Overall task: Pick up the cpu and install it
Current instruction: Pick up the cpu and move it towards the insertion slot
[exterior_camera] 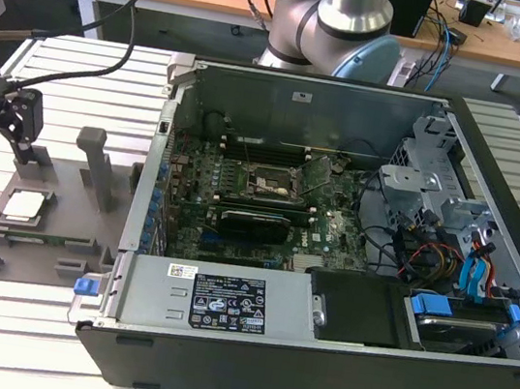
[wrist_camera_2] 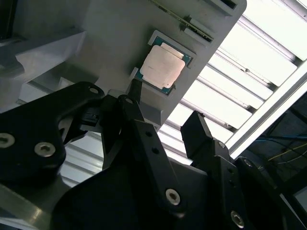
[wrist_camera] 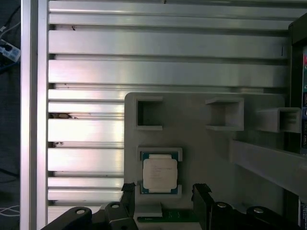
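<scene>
Finding one: in the first wrist view, the picture edge is cutting off the gripper (wrist_camera: 164, 190), with its dark fingertips (wrist_camera: 201, 191) showing, and the grey tray (wrist_camera: 201, 143) is running out of frame.

Finding two: in the second wrist view, one finger (wrist_camera_2: 144, 129) is covering part of the tray's edge beside the cpu (wrist_camera_2: 162, 68).

Finding three: at the exterior view's top centre, the frame is cropping the arm (exterior_camera: 338, 15). The motherboard socket (exterior_camera: 266, 184) is appearing too small to judge.

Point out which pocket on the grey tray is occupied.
The shallow framed pocket nearest the gripper: the cpu lies flat in it. The raised box pockets on the grey tray are empty.
</scene>
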Robot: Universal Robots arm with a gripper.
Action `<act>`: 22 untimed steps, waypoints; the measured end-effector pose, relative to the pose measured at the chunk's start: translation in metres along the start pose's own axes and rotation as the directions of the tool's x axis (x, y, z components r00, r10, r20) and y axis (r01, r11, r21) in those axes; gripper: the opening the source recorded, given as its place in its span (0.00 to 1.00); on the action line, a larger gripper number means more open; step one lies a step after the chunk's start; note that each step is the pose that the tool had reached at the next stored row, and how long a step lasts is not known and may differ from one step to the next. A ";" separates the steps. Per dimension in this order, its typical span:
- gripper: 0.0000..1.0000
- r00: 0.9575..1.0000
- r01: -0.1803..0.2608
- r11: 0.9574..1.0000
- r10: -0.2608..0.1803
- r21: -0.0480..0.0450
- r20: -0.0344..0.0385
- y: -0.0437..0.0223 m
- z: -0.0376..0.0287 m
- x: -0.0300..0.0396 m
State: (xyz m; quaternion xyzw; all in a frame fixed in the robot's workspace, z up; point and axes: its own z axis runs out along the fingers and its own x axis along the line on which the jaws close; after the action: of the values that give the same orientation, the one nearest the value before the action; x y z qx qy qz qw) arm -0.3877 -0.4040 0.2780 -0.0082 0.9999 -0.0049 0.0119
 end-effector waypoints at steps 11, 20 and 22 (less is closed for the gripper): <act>0.60 1.000 0.000 1.000 0.000 0.000 0.000 0.0001 0.0075 0.0002; 0.60 1.000 0.000 1.000 0.000 0.000 0.000 0.0001 0.0137 0.0003; 0.60 1.000 0.000 1.000 0.000 0.000 0.000 0.0001 0.0150 0.0004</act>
State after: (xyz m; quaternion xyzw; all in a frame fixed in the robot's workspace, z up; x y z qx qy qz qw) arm -0.3877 -0.4040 0.2630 -0.0082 0.9999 -0.0049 0.0120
